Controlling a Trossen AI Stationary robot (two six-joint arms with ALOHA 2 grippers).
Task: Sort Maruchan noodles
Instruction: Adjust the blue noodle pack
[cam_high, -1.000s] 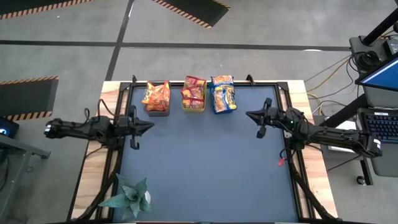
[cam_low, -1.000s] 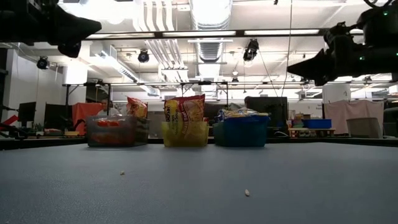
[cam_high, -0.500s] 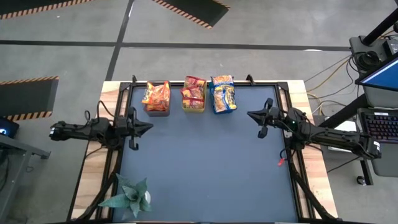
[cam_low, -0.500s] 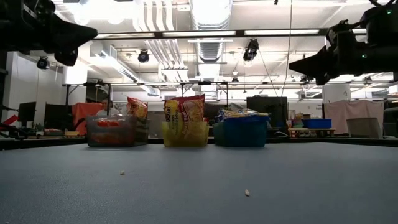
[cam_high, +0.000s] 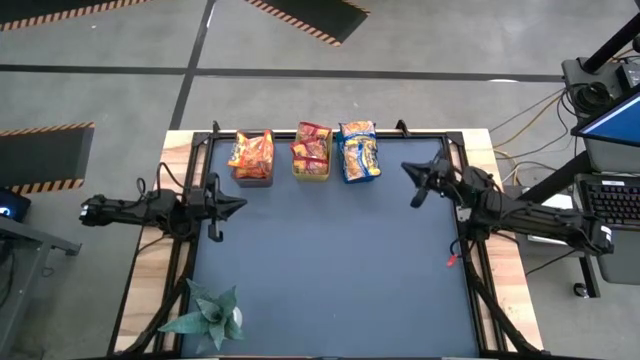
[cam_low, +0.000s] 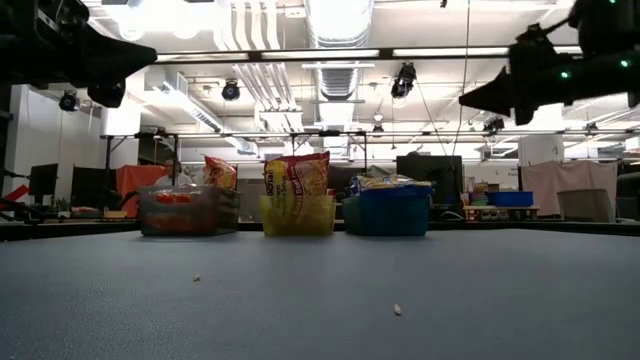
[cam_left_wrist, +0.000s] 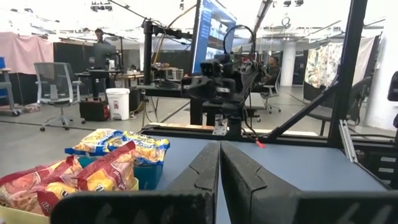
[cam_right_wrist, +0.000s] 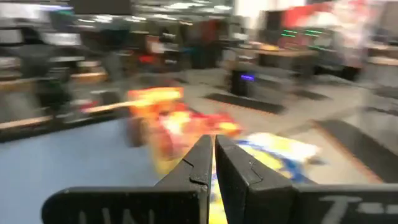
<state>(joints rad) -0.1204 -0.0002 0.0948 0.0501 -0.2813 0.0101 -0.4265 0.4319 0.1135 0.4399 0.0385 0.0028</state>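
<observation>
The Maruchan noodles (cam_high: 305, 150) sit heaped in the grey bin (cam_high: 252, 178), yellow bin (cam_high: 311, 176) and blue bin (cam_high: 358, 176) at the table's (cam_high: 330, 270) far edge; both end effectors, left (cam_high: 240, 202) and right (cam_high: 404, 168), hang empty, fingers together; the right, near the blue bin, could knock overhanging packets out.

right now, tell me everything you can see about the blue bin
The small blue plastic bin is the rightmost of three bins in a row at the table's far edge, beside the yellow bin. It stands upright on the dark blue-grey tabletop, and its walls look opaque. Blue-and-yellow crinkly noodle packets fill it and stick out above its rim. Only the packets and the table touch it; the right end effector hangs to its right, apart from it.
</observation>
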